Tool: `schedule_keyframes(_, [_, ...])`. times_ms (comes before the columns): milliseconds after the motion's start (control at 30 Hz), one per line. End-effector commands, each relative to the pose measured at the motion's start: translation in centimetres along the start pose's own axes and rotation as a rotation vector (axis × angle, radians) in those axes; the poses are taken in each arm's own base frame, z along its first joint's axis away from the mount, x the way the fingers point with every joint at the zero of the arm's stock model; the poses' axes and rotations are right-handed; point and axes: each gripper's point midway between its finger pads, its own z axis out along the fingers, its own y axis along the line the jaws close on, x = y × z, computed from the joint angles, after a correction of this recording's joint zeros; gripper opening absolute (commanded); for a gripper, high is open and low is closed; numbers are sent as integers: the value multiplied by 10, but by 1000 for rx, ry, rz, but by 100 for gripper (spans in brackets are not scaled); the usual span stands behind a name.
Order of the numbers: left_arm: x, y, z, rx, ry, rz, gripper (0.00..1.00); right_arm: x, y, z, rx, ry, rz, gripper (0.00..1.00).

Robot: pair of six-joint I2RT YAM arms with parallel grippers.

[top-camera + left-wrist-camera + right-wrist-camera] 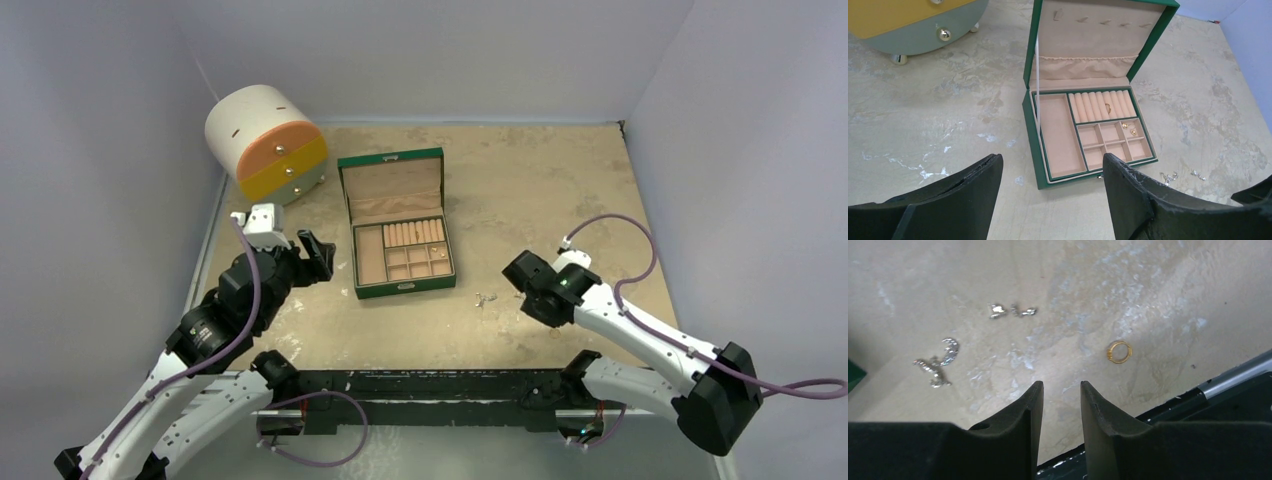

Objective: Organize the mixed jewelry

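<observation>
Gold ring (1119,351) and silver earrings (938,362) lie loose on the table (1148,280) right of the green box (405,290); right gripper (1061,405) jaws narrowly apart, left gripper (1053,185) jaws wide apart, both empty; these light, stiff, slippery pieces probably need pinching across the band.
</observation>
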Motion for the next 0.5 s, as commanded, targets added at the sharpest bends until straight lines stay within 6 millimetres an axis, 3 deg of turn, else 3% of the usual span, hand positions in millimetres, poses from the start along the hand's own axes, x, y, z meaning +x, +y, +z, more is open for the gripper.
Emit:
schedule_keyframes(0, [-6, -4, 2, 11, -21, 4, 73, 9, -23, 13, 87, 13, 100, 36])
schedule_keyframes(467, [-6, -4, 2, 12, -21, 4, 73, 7, -30, 35, 178, 7, 147, 40])
